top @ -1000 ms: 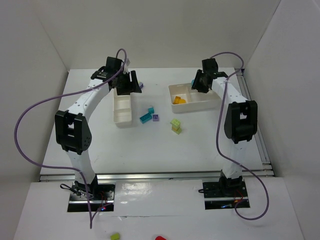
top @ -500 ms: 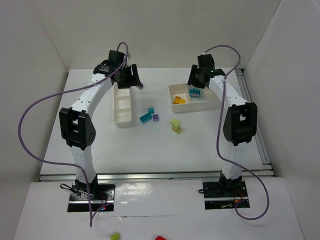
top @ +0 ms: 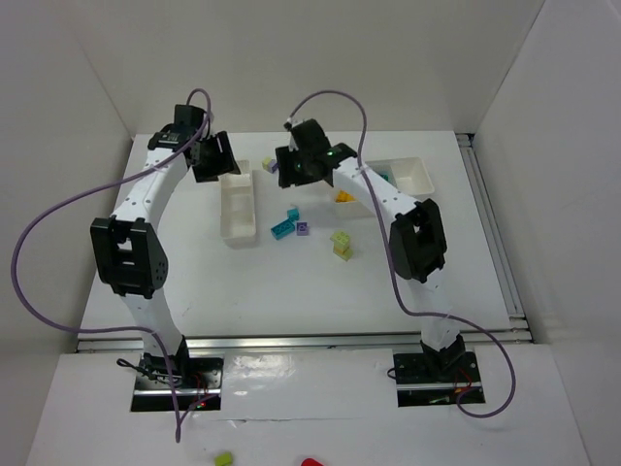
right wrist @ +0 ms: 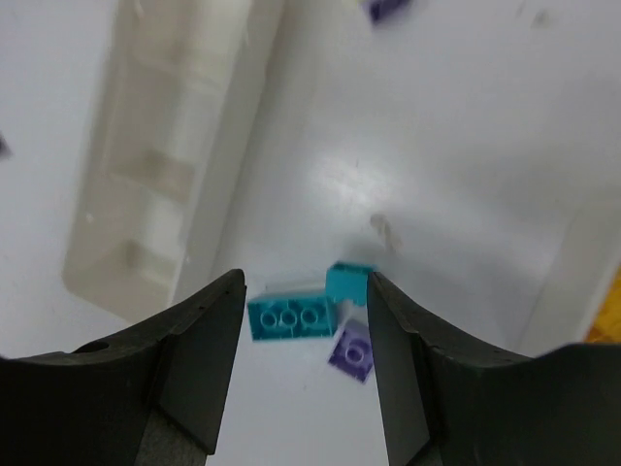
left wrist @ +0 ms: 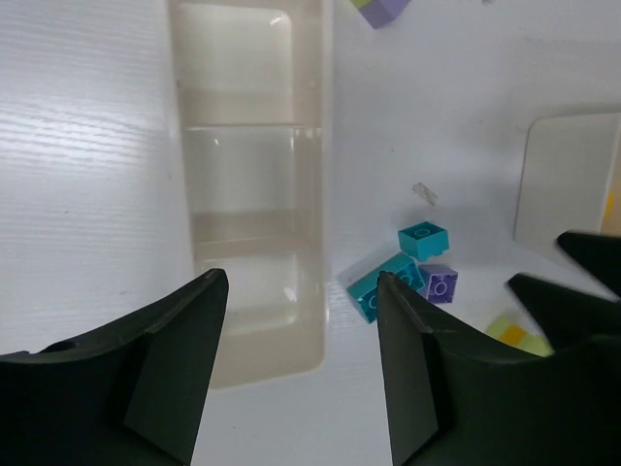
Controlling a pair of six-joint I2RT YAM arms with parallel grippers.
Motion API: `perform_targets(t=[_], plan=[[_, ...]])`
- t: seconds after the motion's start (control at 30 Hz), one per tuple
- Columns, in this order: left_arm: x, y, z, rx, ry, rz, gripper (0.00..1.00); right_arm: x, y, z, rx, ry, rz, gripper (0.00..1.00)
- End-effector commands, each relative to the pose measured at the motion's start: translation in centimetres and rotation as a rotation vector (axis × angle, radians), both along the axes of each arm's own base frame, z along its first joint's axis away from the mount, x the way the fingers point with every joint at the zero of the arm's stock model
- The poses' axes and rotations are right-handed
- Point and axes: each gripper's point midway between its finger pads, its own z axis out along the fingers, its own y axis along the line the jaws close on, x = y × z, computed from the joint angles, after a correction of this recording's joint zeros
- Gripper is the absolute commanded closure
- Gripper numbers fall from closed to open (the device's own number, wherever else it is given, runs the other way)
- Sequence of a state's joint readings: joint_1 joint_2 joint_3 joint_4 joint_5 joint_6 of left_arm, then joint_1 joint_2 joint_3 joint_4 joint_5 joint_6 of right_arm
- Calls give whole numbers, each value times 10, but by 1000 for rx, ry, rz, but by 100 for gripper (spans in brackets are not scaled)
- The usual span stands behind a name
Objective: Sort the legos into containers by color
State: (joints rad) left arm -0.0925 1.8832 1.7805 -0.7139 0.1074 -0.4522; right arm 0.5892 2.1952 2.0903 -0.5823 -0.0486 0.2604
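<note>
Step in hand, by my read: reach for a teal pick. The right gripper [right wrist: 306, 283] hung part open, empty, over the teal bricks [right wrist: 291, 318], w/ the purple brick [right wrist: 353, 355] just beside at their 5 o'clock. The narrow tray [right wrist: 160, 184] lay at their 10 o'clock. The left gripper [left wrist: 301, 282] was also open, holding nothing. Next move prob. needs a straight drop, pinching teal only, then a carry to the wide tray [top: 415, 177] at 2 o'clock.

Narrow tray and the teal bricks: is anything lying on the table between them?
Nothing. In the left wrist view, the strip of table between the narrow tray and the teal bricks is bare; the right wrist view agrees.
</note>
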Motion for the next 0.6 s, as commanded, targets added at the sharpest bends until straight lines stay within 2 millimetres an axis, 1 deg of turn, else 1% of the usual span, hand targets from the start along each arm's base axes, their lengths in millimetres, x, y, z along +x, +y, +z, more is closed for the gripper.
perform_targets(t=[0.0, 0.03, 0.07, 0.1, 0.13, 0.17, 0.2, 0.23, 0.27, 0.3, 0.37, 0.4, 0.43, 0.47, 0.5, 0.57], plan=[[-9, 3, 22, -20, -40, 12, 28, -34, -16, -42, -95, 120, -14, 39], [-10, 7, 18, -19, -30, 21, 28, -44, -24, -52, -120, 145, -20, 39], [-10, 7, 18, -19, -29, 21, 28, -52, -21, -62, -132, 159, -7, 39], [-10, 7, 18, -19, -29, 21, 28, -59, -20, -63, -138, 166, 3, 39], [-12, 8, 15, -18, -20, 21, 28, -68, -16, -70, -150, 179, 18, 38], [-12, 8, 14, -18, -20, 21, 28, -75, -22, -77, -169, 204, 18, 36], [-10, 7, 16, -19, -29, 21, 28, -81, -19, -81, -185, 205, 26, 32], [-10, 6, 16, -27, -29, 15, 28, -85, -18, -83, -206, 204, 23, 32], [-10, 6, 16, -27, -29, 14, 28, -90, -22, -91, -222, 223, 24, 32], [-11, 4, 16, -34, -28, 9, 28, -92, -24, -99, -233, 238, 24, 32], [-12, 4, 13, -39, -17, 16, 28, -91, -23, -101, -230, 234, 24, 32], [-10, 4, 14, -40, -26, 15, 28, -90, -22, -105, -230, 234, 24, 32], [-11, 2, 14, -47, -25, 10, 28, -88, -24, -105, -237, 229, 17, 32], [-11, 2, 14, -47, -25, 9, 28, -87, -22, -112, -243, 238, 17, 33], [-11, 2, 14, -47, -25, 9, 28, -84, -18, -110, -234, 231, 32, 33], [-12, 2, 11, -46, -16, 10, 28, -78, -19, -117, -238, 239, 23, 34]])
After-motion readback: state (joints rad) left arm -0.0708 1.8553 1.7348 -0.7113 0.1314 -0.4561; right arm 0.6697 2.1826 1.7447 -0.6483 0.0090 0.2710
